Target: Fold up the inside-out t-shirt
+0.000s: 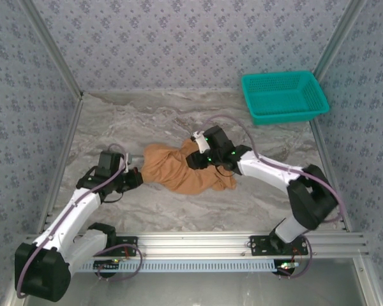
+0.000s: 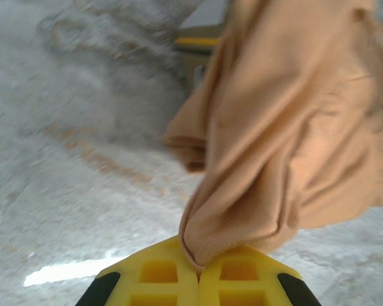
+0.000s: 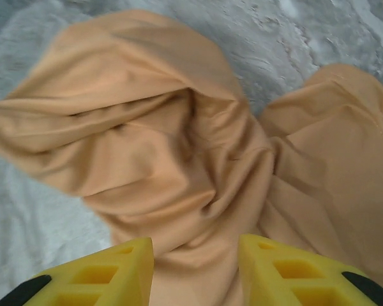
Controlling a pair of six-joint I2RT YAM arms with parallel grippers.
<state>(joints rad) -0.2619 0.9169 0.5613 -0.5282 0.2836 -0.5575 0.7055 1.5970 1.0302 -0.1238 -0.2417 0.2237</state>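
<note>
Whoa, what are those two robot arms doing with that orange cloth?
They are working on folding an orange-tan t-shirt that lies bunched up in the middle of the marble table. The left arm's fingers are pinched shut on an edge of the t-shirt. The right arm's fingers are open, down at the crumpled cloth and not gripping it. Nothing is neatly folded yet. A teal basket sits off in the far right corner.

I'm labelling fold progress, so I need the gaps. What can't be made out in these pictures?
- Top view: t-shirt sleeves, collar, label lost in bunched folds.
- Left wrist view: table blurred; left gripper cut off by bottom edge.
- Right wrist view: right gripper cut off too; t-shirt runs past right edge.
</note>
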